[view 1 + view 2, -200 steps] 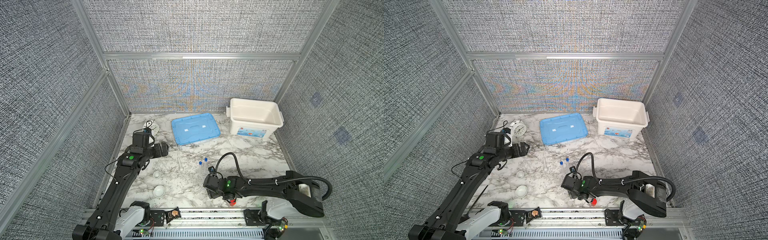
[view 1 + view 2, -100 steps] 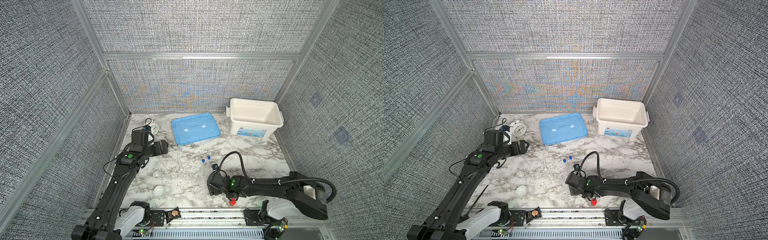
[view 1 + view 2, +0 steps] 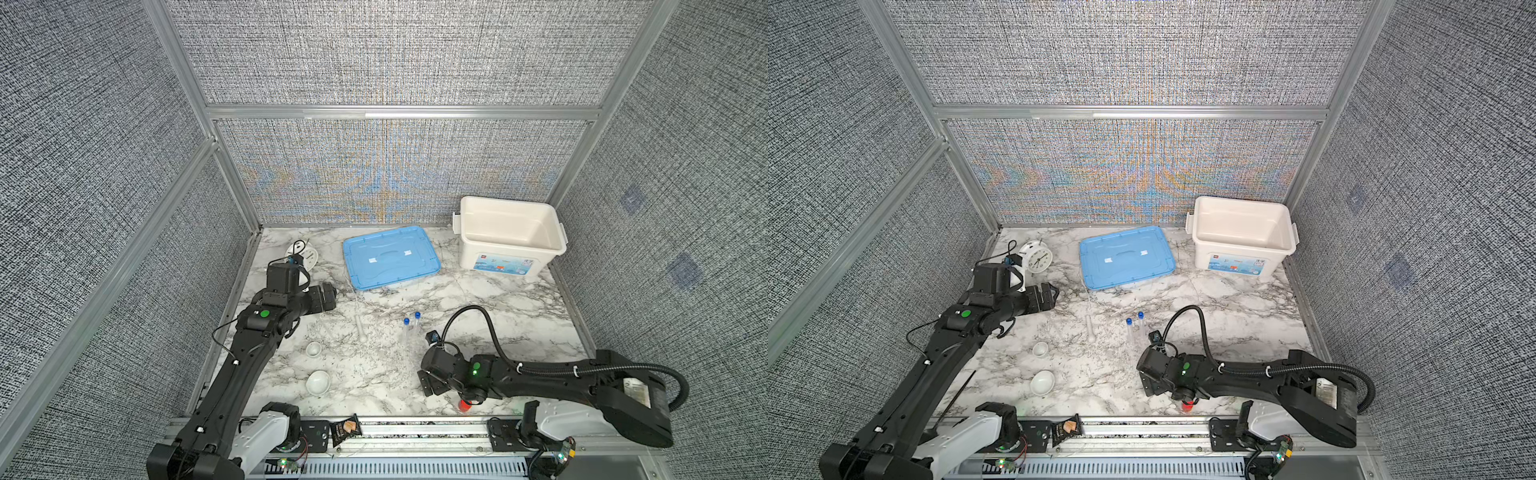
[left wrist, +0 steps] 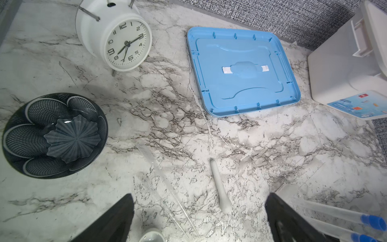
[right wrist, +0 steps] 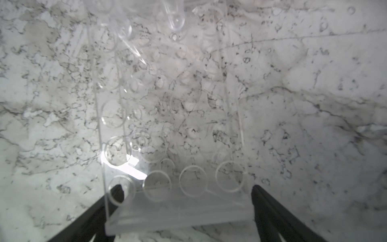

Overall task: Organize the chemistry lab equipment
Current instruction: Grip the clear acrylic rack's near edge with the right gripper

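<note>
My right gripper [image 3: 430, 381] just spread wide, freeing the clear plastic rack [image 5: 171, 146]: 2 slim blue-capped tubes [image 3: 411, 328] racked. Left gripper [image 3: 330, 296] gapes empty.

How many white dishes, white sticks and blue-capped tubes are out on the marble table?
White dishes: 2
White stick: 1
Blue-capped tubes: 2
Total: 5
</note>
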Robot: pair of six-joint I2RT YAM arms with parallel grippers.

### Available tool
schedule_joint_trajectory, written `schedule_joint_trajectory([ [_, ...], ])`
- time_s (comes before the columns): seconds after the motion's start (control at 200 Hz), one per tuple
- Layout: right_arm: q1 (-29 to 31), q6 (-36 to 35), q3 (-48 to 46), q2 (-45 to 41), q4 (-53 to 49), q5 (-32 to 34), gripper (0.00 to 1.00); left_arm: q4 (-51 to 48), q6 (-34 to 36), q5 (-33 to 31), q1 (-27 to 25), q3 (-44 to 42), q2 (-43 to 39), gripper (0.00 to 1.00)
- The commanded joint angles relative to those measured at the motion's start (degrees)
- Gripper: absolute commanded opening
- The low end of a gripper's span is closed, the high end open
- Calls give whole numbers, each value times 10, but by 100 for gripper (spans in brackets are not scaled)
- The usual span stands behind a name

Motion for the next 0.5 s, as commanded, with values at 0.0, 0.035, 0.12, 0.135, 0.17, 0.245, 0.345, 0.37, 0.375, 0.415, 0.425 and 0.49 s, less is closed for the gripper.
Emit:
schedule_joint_trajectory([
  [0.0, -1, -49, 2, -5, 15, 11, 97, 34, 4, 5, 0, 12, 5, 99],
  [0.035, -1, -60, 3, -5, 18, 13, 97, 27, 7, 2, 0, 20, 11, 99],
  [0.12, -1, -74, 3, 3, 43, 8, 96, 13, 6, 2, 0, 33, 23, 99],
  [0.135, -1, -76, 3, 6, 50, 6, 96, 11, 5, 3, 0, 32, 23, 99],
  [0.17, -1, -86, 3, 12, 59, 5, 96, 11, 3, 7, 0, 29, 23, 99],
  [0.245, -1, -96, 11, 31, 62, 13, 96, 15, -4, 12, 0, 8, 14, 99],
  [0.345, -1, -100, 14, 47, 67, 10, 96, 27, -8, 8, 0, -23, -7, 99],
  [0.37, -2, -100, 13, 49, 71, 9, 96, 30, -8, 8, 0, -28, -12, 99],
  [0.375, -2, -99, 12, 50, 71, 9, 95, 30, -9, 8, 0, -30, -13, 99],
  [0.415, -2, -103, 12, 55, 77, 7, 95, 33, -10, 6, 0, -36, -17, 99],
  [0.425, -2, -105, 12, 56, 78, 7, 95, 33, -9, 6, 0, -37, -18, 99],
  [0.49, -4, -108, 14, 62, 76, 17, 94, 33, -10, 2, 0, -38, -21, 99],
])
